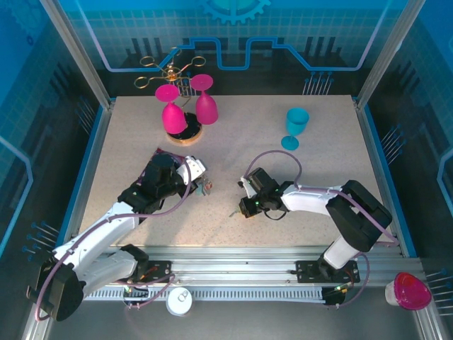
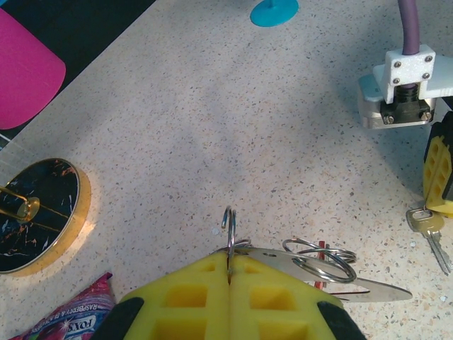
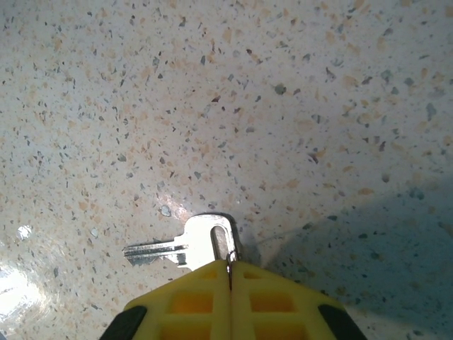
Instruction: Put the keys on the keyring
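My left gripper (image 2: 228, 265) is shut on a thin silver split ring (image 2: 228, 227) of the keyring, which stands on edge well above the table. More silver rings (image 2: 322, 258), a flat metal tag (image 2: 368, 287) and a red bit (image 2: 322, 248) hang to its right. From above this cluster (image 1: 207, 187) sits at the left gripper (image 1: 200, 180). My right gripper (image 3: 228, 268) is shut on the head of a plain silver key (image 3: 191, 244), blade pointing left, low over the table. That key (image 2: 430, 230) is a short gap right of the keyring. Coloured-head keys and a dark loop are out of view.
Two pink wine glasses (image 1: 173, 113) hang upside down on a gold rack with a round black base (image 1: 185, 131) at the back left. A teal goblet (image 1: 296, 126) stands at the back right. A pink snack packet (image 2: 71, 315) lies under my left arm.
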`<act>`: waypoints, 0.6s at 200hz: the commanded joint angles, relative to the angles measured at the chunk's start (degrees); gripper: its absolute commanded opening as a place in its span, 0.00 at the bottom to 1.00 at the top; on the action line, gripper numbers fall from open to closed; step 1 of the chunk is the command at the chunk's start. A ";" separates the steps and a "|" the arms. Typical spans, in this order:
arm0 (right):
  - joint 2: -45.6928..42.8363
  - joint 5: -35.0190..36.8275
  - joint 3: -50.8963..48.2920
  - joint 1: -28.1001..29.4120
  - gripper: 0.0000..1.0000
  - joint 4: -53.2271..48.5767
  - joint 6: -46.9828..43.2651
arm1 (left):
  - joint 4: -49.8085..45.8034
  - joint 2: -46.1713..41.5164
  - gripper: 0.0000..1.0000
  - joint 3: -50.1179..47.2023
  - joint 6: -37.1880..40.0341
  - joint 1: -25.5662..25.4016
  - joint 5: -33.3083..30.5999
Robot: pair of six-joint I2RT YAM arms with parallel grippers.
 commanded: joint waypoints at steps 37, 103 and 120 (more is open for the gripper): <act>-10.78 0.10 -2.60 -0.46 0.00 -1.11 -6.28 | -1.48 -0.30 0.00 0.45 2.88 -0.88 3.70; -30.26 -5.22 -6.48 -2.84 0.00 0.06 -40.23 | -2.06 -0.45 0.00 -0.66 11.56 -8.04 15.54; -32.84 -5.52 -6.25 -3.37 0.00 1.09 -48.39 | -4.11 0.54 0.00 0.60 12.86 -8.13 19.93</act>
